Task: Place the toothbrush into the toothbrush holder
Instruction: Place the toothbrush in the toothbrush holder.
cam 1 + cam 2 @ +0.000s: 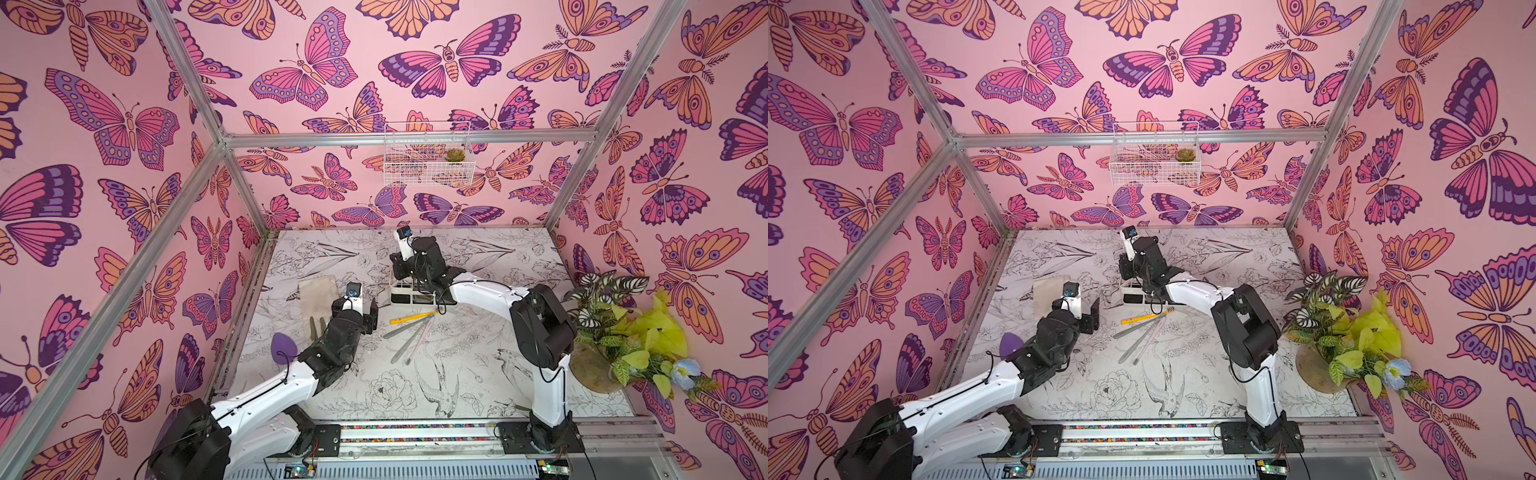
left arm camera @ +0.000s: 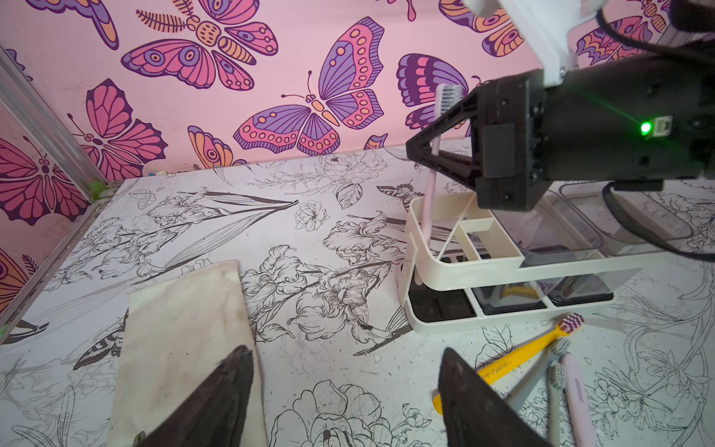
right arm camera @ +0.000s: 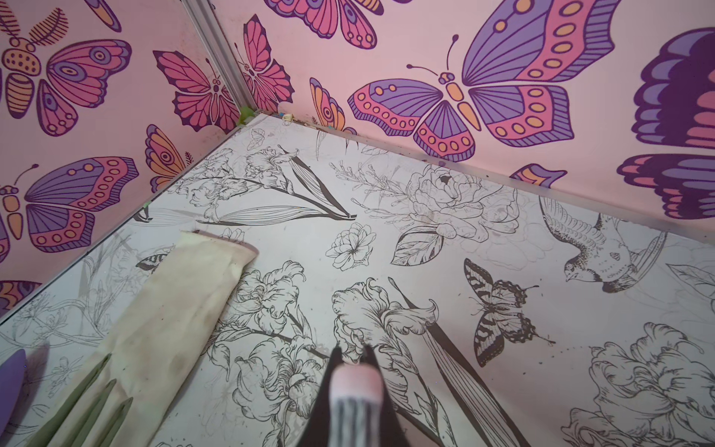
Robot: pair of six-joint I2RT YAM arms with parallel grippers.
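My right gripper is shut on a pale pink toothbrush, which stands nearly upright with its bristles up. The handle's lower part is inside the end compartment of the white toothbrush holder. The right wrist view shows the brush head close up between the fingertips of that gripper. In both top views the right gripper hangs over the left end of the holder. My left gripper is open and holds nothing, in front and left of the holder.
A yellow toothbrush, a grey one and a pink one lie crossed in front of the holder. A cream cloth and a purple sponge lie at the left. A potted plant stands at the right.
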